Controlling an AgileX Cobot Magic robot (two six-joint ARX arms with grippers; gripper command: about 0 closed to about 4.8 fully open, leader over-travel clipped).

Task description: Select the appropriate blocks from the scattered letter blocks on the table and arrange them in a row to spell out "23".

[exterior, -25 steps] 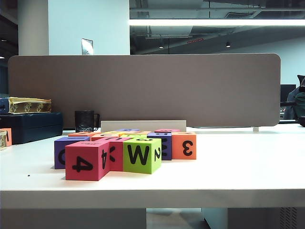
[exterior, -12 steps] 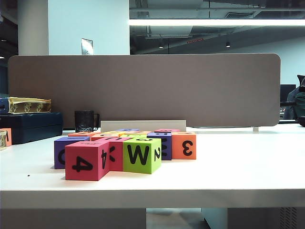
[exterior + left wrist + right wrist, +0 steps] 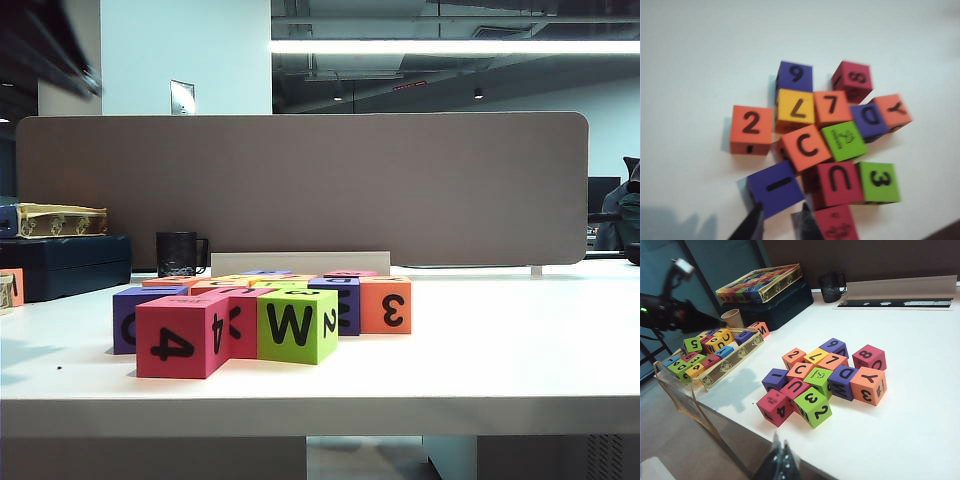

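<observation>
1. Blocks for "23" are both in the cluster of letter blocks (image 3: 832,106) on the white tabletop (image 3: 700,55), not yet set in a row
2. I see the orange block with "2" (image 3: 751,127) on its top face at one outer edge of the cluster, just beside the yellow "7" block (image 3: 796,107) and near the orange "C" block (image 3: 804,146)
3. I find the lime-green block with "3" (image 3: 879,181) on its top face at the opposite side of the cluster, pressed against the red "U" block (image 3: 837,182); in the exterior view the same cube shows a "W" toward the camera
4. My left end effector (image 3: 782,222) hangs high above the table, off to the left of the cluster; its fingers stand a little way apart with nothing between them
5. My right end effector (image 3: 781,460) sits over the front edge of the tabletop, well apart from the blocks; its fingers look pressed together and carry nothing
6. From the right wrist view I also see a clear tray (image 3: 742,352) of further blocks off to the side and a dark mug (image 3: 831,280) near the back panel
7. In the exterior view the left arm (image 3: 60,45) is only a dark blur in the upper corner
</observation>
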